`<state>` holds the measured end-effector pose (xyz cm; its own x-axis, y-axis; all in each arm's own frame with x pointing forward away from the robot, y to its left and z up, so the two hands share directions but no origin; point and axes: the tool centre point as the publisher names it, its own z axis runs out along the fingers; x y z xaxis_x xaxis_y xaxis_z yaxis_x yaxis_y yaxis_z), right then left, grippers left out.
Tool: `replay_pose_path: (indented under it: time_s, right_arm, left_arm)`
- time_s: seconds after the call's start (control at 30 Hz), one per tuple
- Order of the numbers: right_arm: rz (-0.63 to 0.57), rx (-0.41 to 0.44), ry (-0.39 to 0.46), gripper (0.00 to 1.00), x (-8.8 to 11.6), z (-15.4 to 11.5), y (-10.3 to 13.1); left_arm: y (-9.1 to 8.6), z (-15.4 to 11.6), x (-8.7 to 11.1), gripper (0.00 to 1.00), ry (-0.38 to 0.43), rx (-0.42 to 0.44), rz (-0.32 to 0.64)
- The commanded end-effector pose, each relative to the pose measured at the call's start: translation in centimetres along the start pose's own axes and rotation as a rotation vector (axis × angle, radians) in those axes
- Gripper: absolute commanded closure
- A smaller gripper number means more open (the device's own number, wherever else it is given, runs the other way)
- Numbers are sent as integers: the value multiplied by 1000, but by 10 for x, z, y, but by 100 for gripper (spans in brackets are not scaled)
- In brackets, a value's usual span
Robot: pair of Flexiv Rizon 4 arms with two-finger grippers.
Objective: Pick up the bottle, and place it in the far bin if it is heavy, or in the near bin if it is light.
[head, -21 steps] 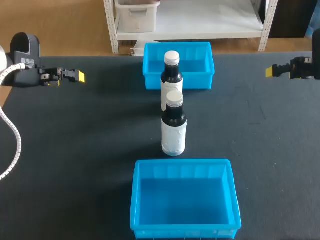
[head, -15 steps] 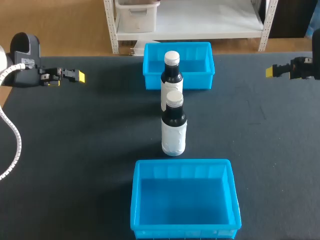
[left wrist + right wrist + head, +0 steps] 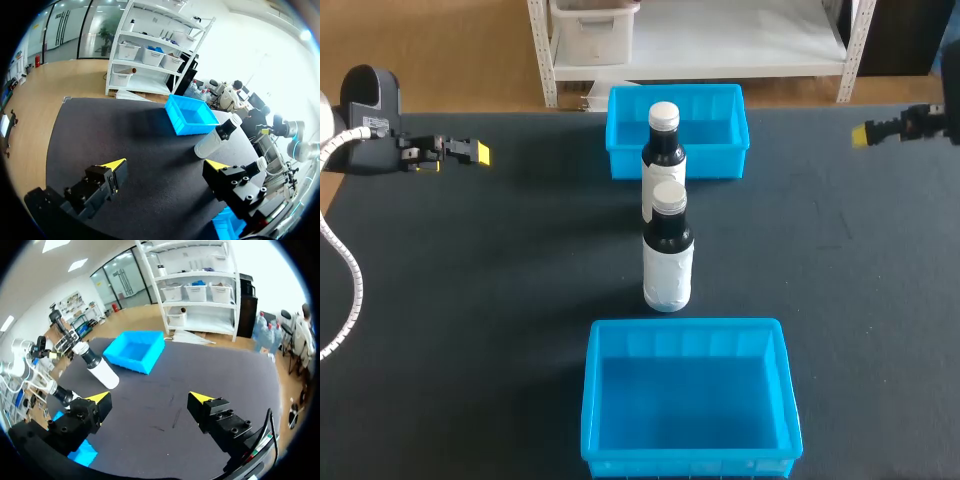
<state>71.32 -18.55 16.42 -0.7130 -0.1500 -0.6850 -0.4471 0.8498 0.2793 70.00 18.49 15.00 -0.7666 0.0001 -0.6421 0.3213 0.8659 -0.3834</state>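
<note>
Near bottle (image 3: pixel 668 262) stands upright at the middle of the table (image 3: pixel 500 300), just beyond the near bin (image 3: pixel 592 400); the far bottle (image 3: pixel 663 150) stands behind it, close in front of the far bin (image 3: pixel 620 140). My left gripper (image 3: pixel 480 153) and right gripper (image 3: pixel 865 135) hang at opposite side edges of the table, well apart from both bottles, fingers spread wide, holding nothing and touching nothing.
</note>
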Motion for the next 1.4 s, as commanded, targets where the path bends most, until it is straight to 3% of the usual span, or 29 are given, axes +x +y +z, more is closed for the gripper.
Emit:
replay_pose_path:
  time_s: [0.03,0.57,0.8,0.9,1.23,1.3,1.4]
  right_arm:
    - [-553,-608,385,0,-10,-12,-8]
    - [-553,-608,385,0,-10,-12,-8]
    - [-760,-739,192,0,-1,4,40]
    - [-771,-770,134,0,3,8,58]
    - [-827,-632,110,0,25,39,118]
    - [-839,-529,139,0,30,50,131]
    - [-824,-499,140,0,36,62,150]
  left_arm:
    - [0,0,0,0,0,0,0]
    - [0,0,0,0,0,0,0]
    - [0,0,0,0,0,0,0]
    - [0,0,0,0,0,0,0]
    - [0,0,0,0,0,0,0]
    - [0,0,0,0,0,0,0]
    - [0,0,0,0,0,0,0]
